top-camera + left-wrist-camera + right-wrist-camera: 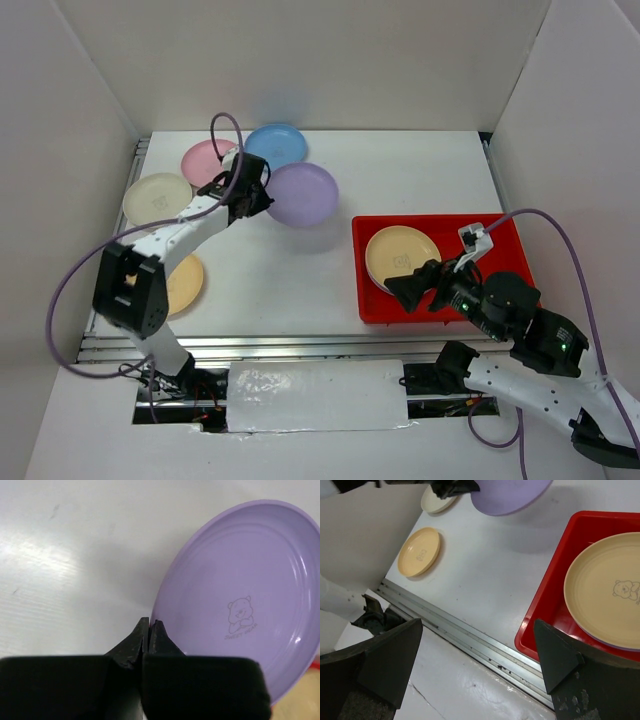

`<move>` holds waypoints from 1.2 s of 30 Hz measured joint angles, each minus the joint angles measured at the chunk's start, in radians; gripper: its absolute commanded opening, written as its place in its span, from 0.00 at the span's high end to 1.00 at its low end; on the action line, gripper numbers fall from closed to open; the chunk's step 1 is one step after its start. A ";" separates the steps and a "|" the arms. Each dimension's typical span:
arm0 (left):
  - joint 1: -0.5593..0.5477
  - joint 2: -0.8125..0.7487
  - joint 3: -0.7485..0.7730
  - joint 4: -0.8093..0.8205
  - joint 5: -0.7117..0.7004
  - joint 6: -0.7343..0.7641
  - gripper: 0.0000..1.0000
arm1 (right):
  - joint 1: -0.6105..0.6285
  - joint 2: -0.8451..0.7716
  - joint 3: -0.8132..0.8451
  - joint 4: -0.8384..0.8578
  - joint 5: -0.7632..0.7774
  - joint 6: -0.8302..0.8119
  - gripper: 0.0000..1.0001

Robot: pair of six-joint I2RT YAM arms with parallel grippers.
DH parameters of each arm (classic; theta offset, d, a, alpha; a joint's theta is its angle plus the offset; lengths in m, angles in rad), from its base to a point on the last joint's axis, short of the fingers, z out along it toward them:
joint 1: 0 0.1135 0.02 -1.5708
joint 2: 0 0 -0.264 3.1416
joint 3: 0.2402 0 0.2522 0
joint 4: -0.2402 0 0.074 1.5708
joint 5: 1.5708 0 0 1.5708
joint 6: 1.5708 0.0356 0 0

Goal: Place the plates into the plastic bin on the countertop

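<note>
Left claw (150,622) is pinching the rim of a purple plate (302,193), holding it clear of the bench (400,180), while right claw (477,625) is hanging wide open over the near corner of the red bin (510,245), with one yellow plate (400,255) lying inside.

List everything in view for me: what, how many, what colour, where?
purple plates: two, purple, one held above the countertop, one under the yellow plate in the bin
pink plate: one, pink, far left
blue plate: one, blue, far side
cream plate: one, cream, left edge
orange plate: one, yellow-orange, near left
yellow plate: one, pale yellow, in the bin
plastic bin: one, red, right
countertop: one, white
left gripper: black, shut on a purple plate's rim
right gripper: black, open, by the bin's near edge
</note>
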 measured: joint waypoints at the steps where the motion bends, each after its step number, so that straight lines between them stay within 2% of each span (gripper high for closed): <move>1: -0.009 -0.052 -0.003 0.006 0.029 0.015 1.00 | 0.000 0.000 0.000 0.000 0.005 0.002 0.00; 5: -0.080 -0.174 0.046 0.045 0.117 0.080 1.00 | -0.001 -0.001 0.002 0.003 0.027 0.021 0.00; 9: -0.208 -0.162 0.141 0.028 0.153 0.124 1.00 | -0.001 -0.016 0.016 -0.005 0.092 0.075 0.00; 17: -0.488 0.163 0.488 -0.142 0.135 0.186 1.00 | -0.003 -0.192 0.110 -0.066 0.310 0.253 0.00; 20: -0.542 0.254 0.520 -0.184 0.133 0.187 1.00 | -0.006 -0.211 0.168 -0.111 0.353 0.285 0.00; 24: -0.550 0.324 0.521 -0.229 0.134 0.186 0.99 | -0.010 -0.203 0.208 -0.158 0.364 0.298 0.00; 26: -0.542 0.353 0.542 -0.250 0.134 0.187 0.88 | -0.010 -0.192 0.216 -0.176 0.363 0.298 0.00; 27: -0.541 0.369 0.563 -0.262 0.133 0.188 0.70 | -0.010 -0.187 0.217 -0.180 0.362 0.296 0.00; 29: -0.535 0.391 0.603 -0.276 0.134 0.185 0.52 | -0.010 -0.176 0.217 -0.187 0.354 0.294 0.00; 30: -0.532 0.394 0.614 -0.275 0.135 0.190 0.39 | -0.010 -0.173 0.217 -0.187 0.351 0.293 0.00; 31: -0.528 0.394 0.624 -0.272 0.138 0.191 0.33 | -0.010 -0.171 0.216 -0.187 0.346 0.291 0.00; 32: -0.525 0.392 0.635 -0.270 0.141 0.182 0.17 | -0.010 -0.170 0.215 -0.186 0.344 0.289 0.00; 33: -0.522 0.392 0.641 -0.266 0.143 0.187 0.17 | -0.010 -0.170 0.214 -0.185 0.341 0.287 0.00; 36: -0.510 0.374 0.642 -0.258 0.151 0.196 0.01 | -0.010 -0.170 0.201 -0.177 0.325 0.277 0.00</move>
